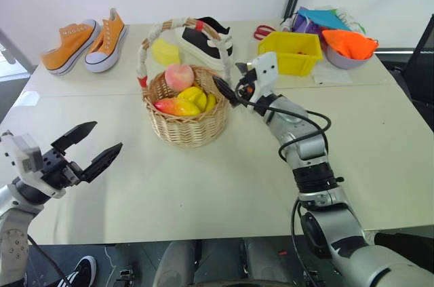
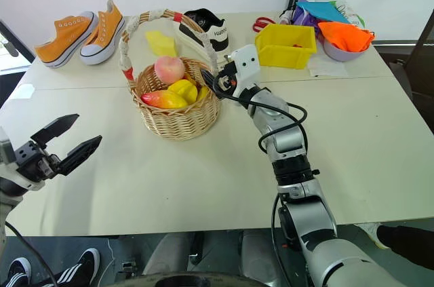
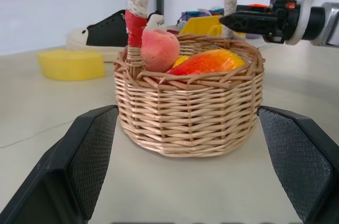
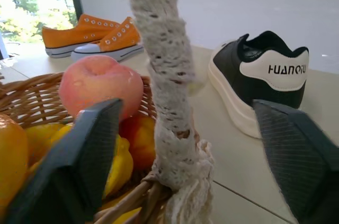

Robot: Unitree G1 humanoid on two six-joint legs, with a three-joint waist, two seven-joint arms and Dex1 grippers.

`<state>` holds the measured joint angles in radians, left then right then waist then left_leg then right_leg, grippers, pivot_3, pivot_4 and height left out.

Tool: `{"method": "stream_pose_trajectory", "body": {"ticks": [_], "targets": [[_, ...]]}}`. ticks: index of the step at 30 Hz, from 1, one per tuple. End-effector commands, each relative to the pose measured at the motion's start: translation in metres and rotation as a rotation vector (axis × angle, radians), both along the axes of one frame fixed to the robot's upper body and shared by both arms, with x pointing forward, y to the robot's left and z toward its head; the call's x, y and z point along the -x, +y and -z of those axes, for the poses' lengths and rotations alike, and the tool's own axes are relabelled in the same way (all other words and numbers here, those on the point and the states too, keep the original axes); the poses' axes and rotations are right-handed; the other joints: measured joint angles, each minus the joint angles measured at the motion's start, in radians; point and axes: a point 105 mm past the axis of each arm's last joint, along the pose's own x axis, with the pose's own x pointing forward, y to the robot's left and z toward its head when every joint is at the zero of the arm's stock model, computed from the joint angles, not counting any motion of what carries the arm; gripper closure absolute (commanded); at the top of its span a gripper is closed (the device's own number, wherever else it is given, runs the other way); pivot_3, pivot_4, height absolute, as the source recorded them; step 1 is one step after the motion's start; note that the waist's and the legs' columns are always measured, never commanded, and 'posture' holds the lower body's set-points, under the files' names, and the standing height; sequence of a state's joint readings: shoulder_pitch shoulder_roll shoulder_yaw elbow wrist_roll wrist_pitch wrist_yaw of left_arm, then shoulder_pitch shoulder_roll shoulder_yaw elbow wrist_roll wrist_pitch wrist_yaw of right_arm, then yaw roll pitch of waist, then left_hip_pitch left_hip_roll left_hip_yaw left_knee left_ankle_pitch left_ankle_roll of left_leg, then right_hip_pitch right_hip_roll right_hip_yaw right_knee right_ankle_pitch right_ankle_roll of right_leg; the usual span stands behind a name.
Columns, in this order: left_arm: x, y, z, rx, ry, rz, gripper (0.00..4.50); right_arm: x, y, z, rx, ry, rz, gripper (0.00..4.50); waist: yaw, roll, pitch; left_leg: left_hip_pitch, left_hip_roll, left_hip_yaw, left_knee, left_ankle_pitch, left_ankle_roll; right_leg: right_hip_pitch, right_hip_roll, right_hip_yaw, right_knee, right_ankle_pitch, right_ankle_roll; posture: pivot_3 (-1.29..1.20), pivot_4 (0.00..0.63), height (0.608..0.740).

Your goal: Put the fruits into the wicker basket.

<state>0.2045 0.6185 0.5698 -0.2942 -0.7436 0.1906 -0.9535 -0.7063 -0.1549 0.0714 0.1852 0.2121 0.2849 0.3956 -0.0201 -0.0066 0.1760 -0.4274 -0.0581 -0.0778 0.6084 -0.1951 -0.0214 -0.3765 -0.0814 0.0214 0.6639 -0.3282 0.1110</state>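
The peach (image 1: pixel 179 76) and mango (image 1: pixel 176 106) lie in the wicker basket (image 1: pixel 187 126) mid-table, orange sneakers (image 1: pixel 85 41), a black shoe (image 1: pixel 207 41) and a yellow bin (image 1: pixel 291 52) along the far edge. The right gripper (image 4: pixel 185 155) straddles the basket's handle (image 4: pixel 168 75) with fingers apart; the left gripper (image 1: pixel 87 150) hangs wide and empty near the white table's (image 1: pixel 203 192) front left corner.

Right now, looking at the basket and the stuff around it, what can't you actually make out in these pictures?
- Head views: the basket floor and the undersides of the peach and mango, hidden by the wicker wall and the yellow fruits.
- Head views: what is inside the yellow bin, hidden by its walls.
- Right wrist view: the right end effector straddles the basket handle; whether it touches is unclear.
- Head views: the pile behind the bin is too jumbled to identify.
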Motion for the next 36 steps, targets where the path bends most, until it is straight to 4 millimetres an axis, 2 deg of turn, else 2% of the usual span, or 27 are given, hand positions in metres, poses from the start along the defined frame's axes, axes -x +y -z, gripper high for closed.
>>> {"method": "stream_pose_trajectory", "body": {"ticks": [1,5,6,7,11,15,19,22,27,28,31,36], "targets": [[0.002,0.003,-0.008,-0.016,-0.046,-0.021,0.0,0.001,0.002,-0.022,-0.016,-0.085,0.001,2.34,0.0,0.0,0.0,0.0,0.0,0.0,0.0,0.0,0.0,0.0,0.0,0.0,0.0,0.0,0.0,0.0,0.15,0.74],[-0.002,0.0,-0.007,-0.005,-0.046,-0.008,0.0,-0.002,-0.006,-0.023,-0.017,-0.09,0.035,4.37,0.001,0.0,0.0,0.0,0.0,0.0,0.0,0.0,0.0,0.0,0.0,0.0,0.0,0.0,0.0,0.0,0.15,0.74],[-0.004,-0.002,-0.006,0.002,-0.046,-0.002,0.0,-0.002,-0.008,-0.024,-0.02,-0.092,0.038,4.45,0.001,0.0,0.0,0.0,0.0,0.0,0.0,0.0,0.0,0.0,0.0,0.0,0.0,0.0,0.0,0.0,0.15,0.74],[-0.006,-0.003,-0.006,0.006,-0.046,0.004,0.0,-0.001,-0.01,-0.024,-0.02,-0.094,0.041,4.45,0.002,0.0,0.0,0.0,0.0,0.0,0.0,0.0,0.0,0.0,0.0,0.0,0.0,0.0,0.0,0.0,0.15,0.74],[-0.016,-0.011,-0.006,0.03,-0.048,0.03,0.0,-0.002,-0.037,-0.034,-0.047,-0.117,0.096,4.45,0.005,0.0,0.0,0.0,0.0,0.0,0.001,0.0,0.0,0.001,0.0,0.0,-0.001,0.0,0.0,0.0,0.15,0.74],[-0.027,-0.04,0.0,0.056,-0.031,0.127,0.0,0.005,-0.103,-0.044,-0.035,-0.16,0.219,4.45,0.018,0.0,0.0,0.0,-0.001,0.0,0.001,0.0,0.0,0.002,-0.001,-0.001,-0.002,0.0,0.0,0.0,0.15,0.74],[-0.039,-0.071,0.009,0.071,-0.014,0.248,0.0,0.027,-0.178,-0.036,0.023,-0.133,0.394,4.45,0.027,0.001,0.0,-0.001,-0.001,0.001,0.0,0.0,0.0,0.005,-0.001,0.0,-0.003,0.0,0.0,0.0,0.15,0.74],[-0.047,-0.088,0.013,0.071,0.004,0.322,0.0,0.047,-0.217,-0.032,0.059,-0.119,0.506,4.45,0.024,0.001,0.0,-0.001,0.0,0.001,-0.001,0.0,0.001,0.004,0.0,0.0,-0.002,0.0,0.0,0.0,0.15,0.74],[-0.06,-0.109,0.011,0.071,0.005,0.435,0.0,0.073,-0.279,-0.037,0.089,-0.133,0.71,4.45,0.01,0.002,0.001,-0.001,0.0,0.002,0.001,0.0,0.001,0.005,0.001,0.0,-0.001,0.0,0.0,0.0,0.15,0.74],[-0.064,-0.111,0.01,0.068,0.003,0.45,0.0,0.077,-0.287,-0.037,0.1,-0.137,0.746,4.45,0.009,0.002,0.001,-0.001,0.0,0.002,0.002,0.0,0.001,0.006,0.0,0.0,-0.001,0.0,0.0,0.0,0.15,0.74],[-0.071,-0.115,0.008,0.064,-0.002,0.475,0.0,0.084,-0.296,-0.037,0.136,-0.144,0.791,4.45,0.007,0.002,0.001,0.0,0.0,0.002,0.003,0.0,0.001,0.007,0.001,0.0,0.0,0.0,0.001,0.0,0.15,0.74],[-0.072,-0.118,0.008,0.062,-0.003,0.497,0.0,0.084,-0.294,-0.028,0.173,-0.138,0.794,4.45,0.001,0.002,0.0,0.001,0.0,0.003,0.003,0.0,0.001,0.007,0.001,0.0,0.001,0.0,0.001,0.0,0.15,0.74]]}}
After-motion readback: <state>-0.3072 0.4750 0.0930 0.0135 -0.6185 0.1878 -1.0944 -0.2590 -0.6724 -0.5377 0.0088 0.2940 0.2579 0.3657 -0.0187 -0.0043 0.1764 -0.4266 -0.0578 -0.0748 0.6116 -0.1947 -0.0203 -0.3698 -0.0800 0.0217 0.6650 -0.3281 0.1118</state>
